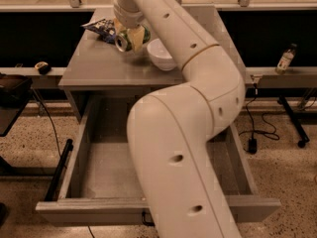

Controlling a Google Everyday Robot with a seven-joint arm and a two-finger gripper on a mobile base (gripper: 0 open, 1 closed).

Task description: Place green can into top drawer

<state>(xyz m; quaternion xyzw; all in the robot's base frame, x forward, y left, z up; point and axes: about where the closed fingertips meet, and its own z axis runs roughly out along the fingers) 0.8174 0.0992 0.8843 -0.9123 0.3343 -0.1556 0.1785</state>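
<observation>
Yellowish fingers (142, 34) are clamped on either side of the green can (124, 41), so the end effector (130, 36) is holding it, up at the far side of the bench (99, 66). The can is tilted, one silver end turned towards the near left. Whether it touches the bench top or hangs just clear of it cannot be told. Just to its right sits a white bowl (159, 57); just to its far left lies a blue snack bag (101, 28). Below the bench top, the top drawer (106, 167) is pulled out wide towards the near side, its grey floor bare where it shows. The white arm (198, 108) rises across the drawer's right half and bends back over the bench. Well off to the right, a small bottle (286, 58) stands on a ledge.
</observation>
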